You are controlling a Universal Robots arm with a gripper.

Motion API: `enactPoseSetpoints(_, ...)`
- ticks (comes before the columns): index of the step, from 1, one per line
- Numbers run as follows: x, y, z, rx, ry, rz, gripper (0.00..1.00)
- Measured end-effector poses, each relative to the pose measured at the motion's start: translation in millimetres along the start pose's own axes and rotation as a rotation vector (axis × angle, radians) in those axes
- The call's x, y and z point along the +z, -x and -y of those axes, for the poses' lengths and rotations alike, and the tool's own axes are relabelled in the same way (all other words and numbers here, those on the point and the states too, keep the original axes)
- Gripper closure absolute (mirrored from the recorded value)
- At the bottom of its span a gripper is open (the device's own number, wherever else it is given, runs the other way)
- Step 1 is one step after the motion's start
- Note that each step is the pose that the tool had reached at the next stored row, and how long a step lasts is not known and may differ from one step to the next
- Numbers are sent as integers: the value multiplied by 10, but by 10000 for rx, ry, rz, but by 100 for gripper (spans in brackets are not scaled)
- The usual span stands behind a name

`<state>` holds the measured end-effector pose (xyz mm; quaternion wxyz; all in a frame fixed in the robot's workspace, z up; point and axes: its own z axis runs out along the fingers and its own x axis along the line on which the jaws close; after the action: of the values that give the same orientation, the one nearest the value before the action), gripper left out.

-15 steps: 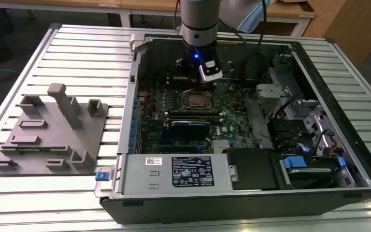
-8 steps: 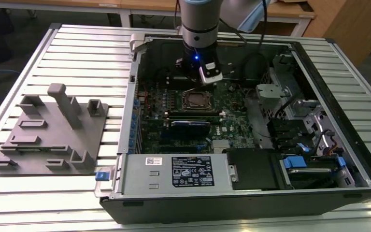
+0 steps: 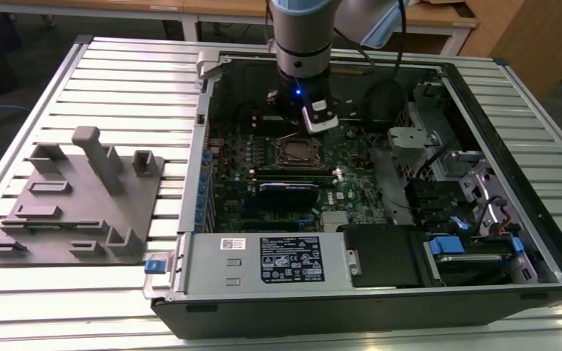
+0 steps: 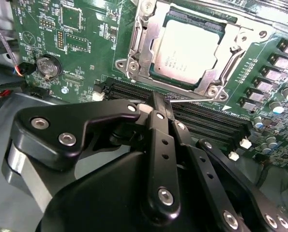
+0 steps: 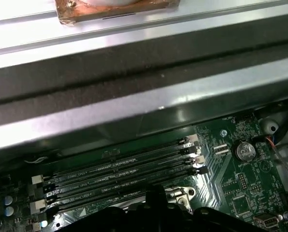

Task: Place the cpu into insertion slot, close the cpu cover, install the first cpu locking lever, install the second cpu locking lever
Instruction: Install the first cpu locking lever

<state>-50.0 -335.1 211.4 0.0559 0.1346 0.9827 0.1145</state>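
Now cpu (image 4: 189,48) seated, cpu cover (image 4: 140,46) down; my gripper (image 4: 156,96), pressed together, by locking lever (image 4: 197,99) at cover's edge; latching, I judge, needs precision.

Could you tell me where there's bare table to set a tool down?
The table is bare between the grey fixture and its far edge, on the exterior view's left. The open computer case is crowded, with the gripper inside.

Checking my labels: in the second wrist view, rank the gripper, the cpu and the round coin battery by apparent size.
1. gripper, though nearness to the camera inflates it
2. cpu
3. coin battery
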Motion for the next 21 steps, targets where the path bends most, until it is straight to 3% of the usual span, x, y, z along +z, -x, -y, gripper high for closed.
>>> enactPoseSetpoints(2, -4, 3, 16, 6, 99, -5, 90)
enactPoseSetpoints(6, -6, -3, 25, 10, 173, 2, 90)
enactPoseSetpoints(10, -5, -19, 29, 23, 366, 16, 90)
enactPoseSetpoints(12, -6, -28, 32, 17, 384, 38, 90)
enactPoseSetpoints(16, -7, -54, 40, 1, 412, 108, 90)
enactPoseSetpoints(21, 3, -94, 53, -33, 505, 264, 90)
